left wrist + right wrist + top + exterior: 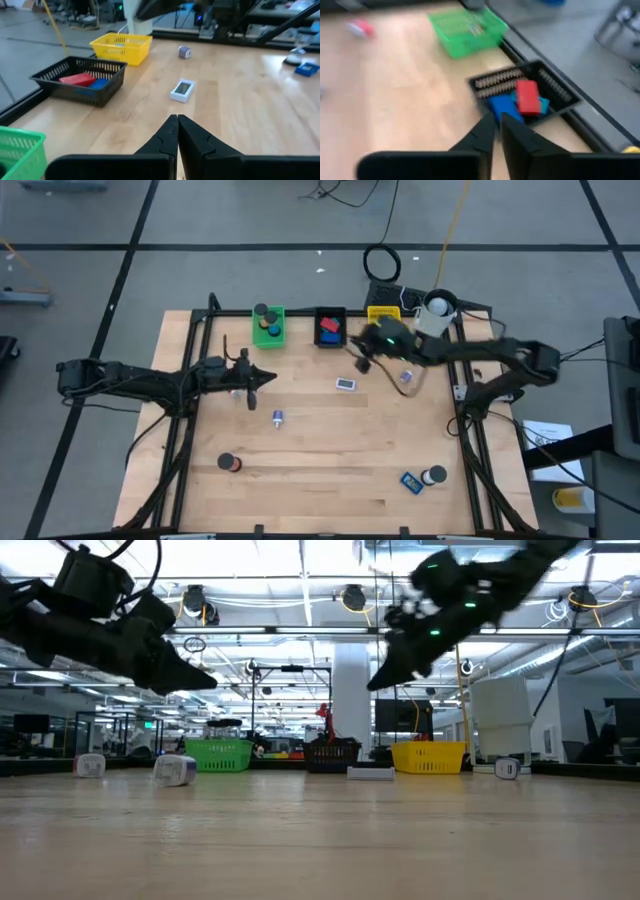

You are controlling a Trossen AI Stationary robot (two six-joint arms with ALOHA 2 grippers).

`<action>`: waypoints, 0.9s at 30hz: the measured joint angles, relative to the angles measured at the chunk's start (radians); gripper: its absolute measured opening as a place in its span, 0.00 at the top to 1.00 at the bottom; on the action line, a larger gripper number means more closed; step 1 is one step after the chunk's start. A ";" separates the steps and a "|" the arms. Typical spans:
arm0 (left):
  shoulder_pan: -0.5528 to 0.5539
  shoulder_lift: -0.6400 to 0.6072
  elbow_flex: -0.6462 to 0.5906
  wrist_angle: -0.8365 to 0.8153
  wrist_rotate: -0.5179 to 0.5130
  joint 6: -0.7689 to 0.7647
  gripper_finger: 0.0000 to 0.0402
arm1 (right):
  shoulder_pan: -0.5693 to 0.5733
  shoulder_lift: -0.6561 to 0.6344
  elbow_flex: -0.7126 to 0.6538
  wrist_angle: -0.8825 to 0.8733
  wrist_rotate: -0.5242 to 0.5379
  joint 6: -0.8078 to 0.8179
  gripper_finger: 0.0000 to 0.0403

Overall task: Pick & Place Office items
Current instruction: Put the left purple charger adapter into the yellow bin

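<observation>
High view: the left gripper (262,378) hangs over the bare wood with its fingers pressed together and empty. A small blue-and-white piece (277,417) lies on the table (320,470) just beyond the tips. The right gripper (362,360) is beside the black tray (330,327), which holds a red block (331,323) and a blue block (329,336); the arm covers part of the yellow tray (381,313). The green tray (268,326) holds dark round caps; their number is hard to make out. A white flat piece (346,384) lies between the two grippers.

Low view: both grippers hang above the table, touching nothing. Small items on the table appear only as pale blobs.

Left wrist view: the fingers (192,142) meet at the tips with nothing between them. The white flat piece (181,90) lies ahead of them, and a small roll (184,52) farther off.

Right wrist view: the picture is smeared. The fingers (512,137) stand nearly together, a thin gap showing, and hold nothing. The black tray (555,100) with the red block (527,97) lies directly past the tips; the blue block (504,107) is partly hidden behind them.
</observation>
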 joint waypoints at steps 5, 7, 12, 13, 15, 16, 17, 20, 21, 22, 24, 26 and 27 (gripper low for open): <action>-0.065 0.023 0.058 -0.107 -0.100 0.000 0.99 | 0.024 -0.187 -0.289 0.371 -0.010 0.047 0.98; -0.094 0.040 0.075 -0.136 -0.132 -0.002 0.98 | 0.028 -0.242 -0.359 0.470 -0.010 0.050 0.98; -0.166 0.088 0.159 -0.323 -0.207 -0.086 0.97 | 0.041 -0.365 -0.423 0.503 -0.010 0.054 1.00; -0.182 0.099 0.181 -0.375 -0.225 -0.120 0.96 | 0.047 -0.379 -0.429 0.502 -0.010 0.054 1.00; -0.213 0.126 0.232 -0.472 -0.248 -0.180 0.92 | 0.057 -0.401 -0.435 0.501 -0.011 0.053 0.99; -0.230 0.139 0.256 -0.519 -0.253 -0.205 0.90 | 0.061 -0.407 -0.436 0.503 -0.011 0.052 0.99; -0.246 0.154 0.281 -0.565 -0.257 -0.231 0.87 | 0.066 -0.410 -0.437 0.505 -0.011 0.051 0.99; -0.293 0.201 0.356 -0.687 -0.309 -0.366 0.76 | 0.078 -0.412 -0.437 0.502 -0.010 0.045 1.00; -0.305 0.218 0.381 -0.723 -0.325 -0.417 0.72 | 0.082 -0.412 -0.437 0.502 -0.010 0.042 1.00; -0.317 0.235 0.404 -0.758 -0.330 -0.461 0.67 | 0.084 -0.412 -0.437 0.502 -0.010 0.040 1.00; -0.337 0.267 0.448 -0.838 -0.329 -0.534 0.58 | 0.089 -0.412 -0.437 0.502 -0.010 0.039 1.00; -0.355 0.296 0.494 -0.903 -0.324 -0.601 0.48 | 0.091 -0.412 -0.437 0.503 -0.010 0.038 1.00; -0.362 0.311 0.513 -0.933 -0.324 -0.637 0.43 | 0.090 -0.412 -0.437 0.503 -0.010 0.035 1.00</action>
